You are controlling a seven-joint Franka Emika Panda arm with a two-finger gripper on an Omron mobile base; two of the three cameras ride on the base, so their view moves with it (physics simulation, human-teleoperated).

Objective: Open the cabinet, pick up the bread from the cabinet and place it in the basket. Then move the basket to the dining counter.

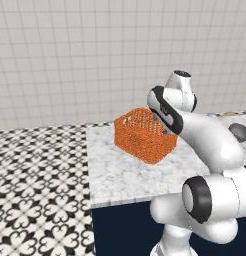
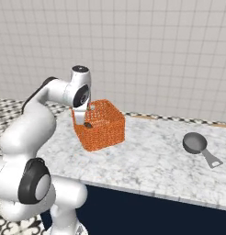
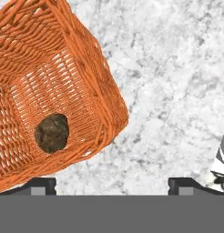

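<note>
Orange basket point(image 3: 50, 91) upper left of hand view, sitting on marble surface point(image 3: 177, 91), bread point(image 3: 52, 133) inside on its floor. End effector point(image 3: 112, 184) fingertips wide apart at bottom edge, holding nothing, one tip under basket rim, other over bare marble.
</note>
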